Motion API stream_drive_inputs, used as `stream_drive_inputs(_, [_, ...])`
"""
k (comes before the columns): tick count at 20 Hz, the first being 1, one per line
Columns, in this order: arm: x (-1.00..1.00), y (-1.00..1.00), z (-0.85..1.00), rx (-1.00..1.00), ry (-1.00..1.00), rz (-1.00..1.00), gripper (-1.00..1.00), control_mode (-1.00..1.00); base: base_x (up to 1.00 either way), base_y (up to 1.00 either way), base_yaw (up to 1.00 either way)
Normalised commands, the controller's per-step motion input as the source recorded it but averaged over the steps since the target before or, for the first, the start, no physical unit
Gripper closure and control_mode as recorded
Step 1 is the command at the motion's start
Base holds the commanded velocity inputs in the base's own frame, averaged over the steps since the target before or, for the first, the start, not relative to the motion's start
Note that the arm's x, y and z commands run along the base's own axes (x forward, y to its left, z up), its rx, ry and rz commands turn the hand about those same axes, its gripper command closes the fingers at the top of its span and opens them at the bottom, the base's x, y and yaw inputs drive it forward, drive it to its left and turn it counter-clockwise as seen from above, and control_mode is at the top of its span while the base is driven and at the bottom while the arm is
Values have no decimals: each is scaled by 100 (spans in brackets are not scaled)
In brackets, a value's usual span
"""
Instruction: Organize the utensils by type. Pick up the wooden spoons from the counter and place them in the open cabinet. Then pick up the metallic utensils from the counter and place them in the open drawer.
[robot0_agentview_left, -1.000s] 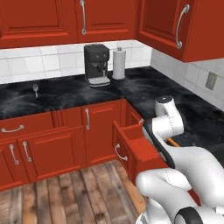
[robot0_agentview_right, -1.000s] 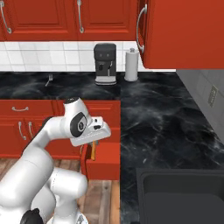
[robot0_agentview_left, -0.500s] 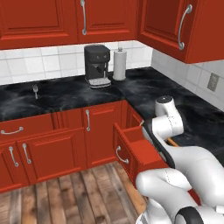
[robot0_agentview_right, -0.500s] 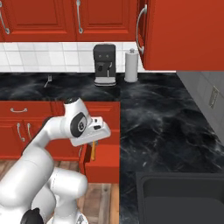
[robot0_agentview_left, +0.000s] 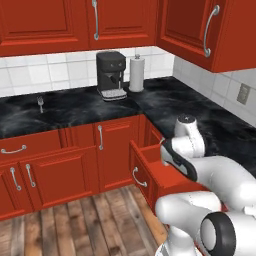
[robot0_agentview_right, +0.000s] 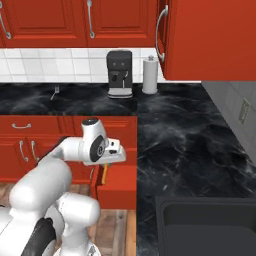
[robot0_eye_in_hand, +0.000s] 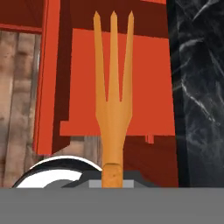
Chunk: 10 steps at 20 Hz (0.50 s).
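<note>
The pincer (robot0_eye_in_hand: 113, 175) is clamped tight on the handle of an orange three-tined fork (robot0_eye_in_hand: 113, 87), tines pointing away from the hand and roughly level over the open red drawer (robot0_eye_in_hand: 118, 87). That pose looks like a release setup: the fork hangs over the drawer's inside rather than the black marble tabletop (robot0_eye_in_hand: 197, 87) beside it, so letting go should drop it in. Odd, though: the colour reads more like wood than metal, and the task sends wooden pieces to the cabinet. From the right base view, the white hand sits above the pulled-out drawer (robot0_agentview_right: 117, 185) with a sliver of the orange fork (robot0_agentview_right: 104, 172) showing beneath it. The left base view gives the drawer (robot0_agentview_left: 150, 172) from its front, handle and all, but the arm hides the grip. Both base views also catch a small metal fork (robot0_agentview_left: 40, 103) lying far back on the tabletop (robot0_agentview_left: 70, 112), well apart, waiting its turn.
</note>
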Motion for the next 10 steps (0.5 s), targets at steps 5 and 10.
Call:
stream_drive_inputs(5, [80,13,-37,4,0,-7,100,-100,0,0,0])
stream_drive_inputs(10, [68,4,-32,0,0,-2,100,-100,0,0,0])
